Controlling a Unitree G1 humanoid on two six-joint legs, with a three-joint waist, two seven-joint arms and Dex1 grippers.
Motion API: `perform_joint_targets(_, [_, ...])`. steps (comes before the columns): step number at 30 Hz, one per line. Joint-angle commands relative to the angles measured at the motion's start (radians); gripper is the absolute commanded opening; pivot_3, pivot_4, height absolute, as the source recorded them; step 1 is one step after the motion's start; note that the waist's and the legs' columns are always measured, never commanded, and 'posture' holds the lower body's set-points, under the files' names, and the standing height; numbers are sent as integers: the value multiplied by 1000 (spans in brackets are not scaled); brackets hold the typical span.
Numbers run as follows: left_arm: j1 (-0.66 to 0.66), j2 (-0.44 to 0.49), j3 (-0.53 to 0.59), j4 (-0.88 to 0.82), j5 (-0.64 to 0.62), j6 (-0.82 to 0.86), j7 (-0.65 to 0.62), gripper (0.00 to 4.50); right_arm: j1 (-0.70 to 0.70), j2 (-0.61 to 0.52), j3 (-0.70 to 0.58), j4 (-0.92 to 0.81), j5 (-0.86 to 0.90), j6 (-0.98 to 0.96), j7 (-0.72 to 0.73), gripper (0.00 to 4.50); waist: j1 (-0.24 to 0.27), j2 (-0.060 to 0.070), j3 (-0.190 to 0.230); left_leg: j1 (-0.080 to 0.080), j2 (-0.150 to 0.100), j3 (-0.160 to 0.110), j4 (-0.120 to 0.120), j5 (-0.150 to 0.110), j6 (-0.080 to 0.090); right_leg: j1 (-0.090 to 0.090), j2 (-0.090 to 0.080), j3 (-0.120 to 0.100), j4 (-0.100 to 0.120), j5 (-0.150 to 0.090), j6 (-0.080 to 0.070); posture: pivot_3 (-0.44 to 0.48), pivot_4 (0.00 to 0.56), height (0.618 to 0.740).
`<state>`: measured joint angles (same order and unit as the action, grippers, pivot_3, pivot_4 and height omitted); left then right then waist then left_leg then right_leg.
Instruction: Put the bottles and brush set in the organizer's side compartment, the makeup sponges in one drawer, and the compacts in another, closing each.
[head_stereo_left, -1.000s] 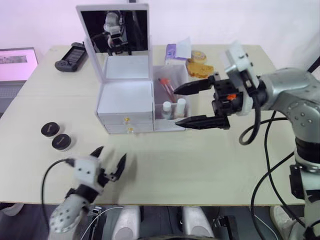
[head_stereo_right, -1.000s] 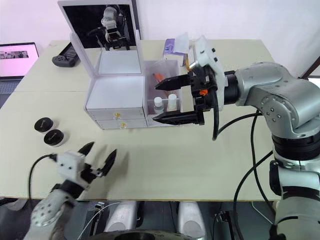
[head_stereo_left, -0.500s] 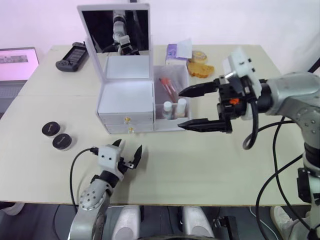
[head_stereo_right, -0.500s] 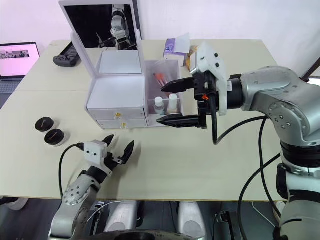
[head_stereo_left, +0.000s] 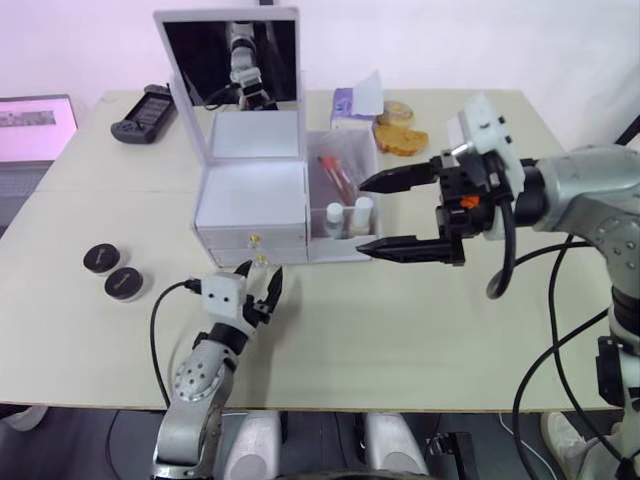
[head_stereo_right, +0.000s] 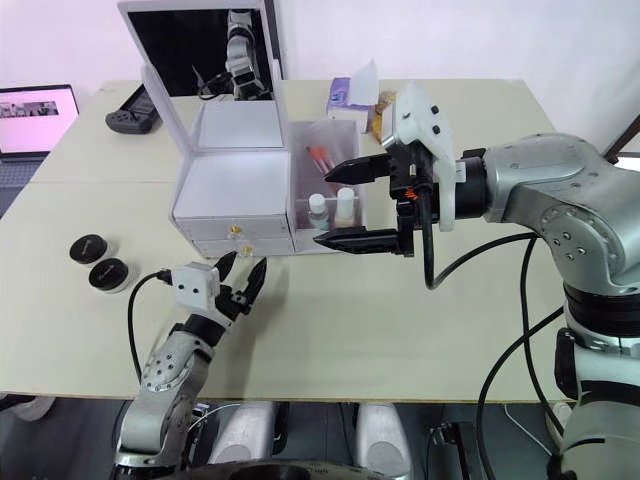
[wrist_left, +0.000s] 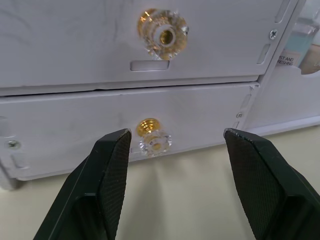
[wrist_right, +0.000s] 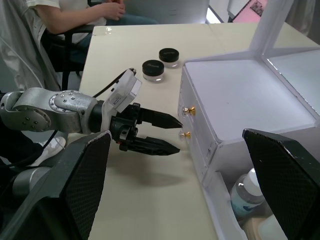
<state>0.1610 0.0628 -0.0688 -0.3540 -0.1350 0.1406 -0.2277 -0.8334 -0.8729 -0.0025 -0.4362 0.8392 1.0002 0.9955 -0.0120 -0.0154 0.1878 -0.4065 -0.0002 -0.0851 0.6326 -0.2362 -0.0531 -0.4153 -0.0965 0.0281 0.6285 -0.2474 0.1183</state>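
The white organizer (head_stereo_left: 250, 192) stands mid-table with its mirror lid up and both drawers shut. Its clear side compartment (head_stereo_left: 340, 150) holds two small bottles (head_stereo_left: 347, 216) and the red brush set (head_stereo_left: 333, 172). Two black compacts (head_stereo_left: 112, 272) lie on the table to the left. Orange and yellow makeup sponges (head_stereo_left: 399, 132) sit behind the organizer on the right. My left gripper (wrist_left: 177, 137) is open, its fingertips just in front of the lower drawer's gold knob (wrist_left: 153, 140). My right gripper (head_stereo_left: 361, 216) hangs open beside the side compartment, holding nothing.
A black game controller (head_stereo_left: 143, 110) and a laptop (head_stereo_left: 30, 128) lie at the back left. A tissue pack (head_stereo_left: 357, 100) sits behind the side compartment. A person (wrist_right: 75, 15) sits at the table's left end. The upper drawer's knob (wrist_left: 163, 31) is above the lower one.
My left gripper has moved forward from the table's front edge to the lower drawer's front. The right gripper has drifted slightly right and stays open.
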Motion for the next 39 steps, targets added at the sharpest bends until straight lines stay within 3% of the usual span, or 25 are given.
perform_joint_targets(1, [-12,-1,-4,-4,13,-21,15,3127,-21,-9,-10,-13,-5,-16,0,4500,0,0,0,0,0,0,0,0,0,0,0,0,0,0,0,0,150,740])
perform_joint_targets(10, [-30,-3,-3,17,18,-32,19,3127,-15,-16,-21,-17,3,-8,-9,4500,1,0,0,0,0,0,0,0,0,0,0,0,0,0,0,0,150,740])
perform_joint_targets(13, [-39,-5,-4,22,15,-34,18,2193,-4,-35,-26,-13,-10,-9,-15,4500,2,0,0,0,0,0,0,0,0,0,0,0,0,0,0,0,150,740])
perform_joint_targets(17, [-45,-7,-1,26,11,-36,18,262,9,-63,-35,-8,-19,-9,-16,4500,3,0,0,0,0,0,0,0,0,0,0,0,0,0,0,0,150,740])
perform_joint_targets(27, [-53,-10,-3,22,6,-28,18,254,68,-135,-62,-15,-19,-11,2,4500,4,0,0,0,0,0,0,0,0,0,0,0,0,0,0,0,150,740])
perform_joint_targets(39, [-26,5,-13,-34,-15,15,-4,254,173,-144,-51,-44,-48,-24,-17,4500,4,0,0,0,0,0,0,0,0,0,0,0,0,0,0,0,150,740])
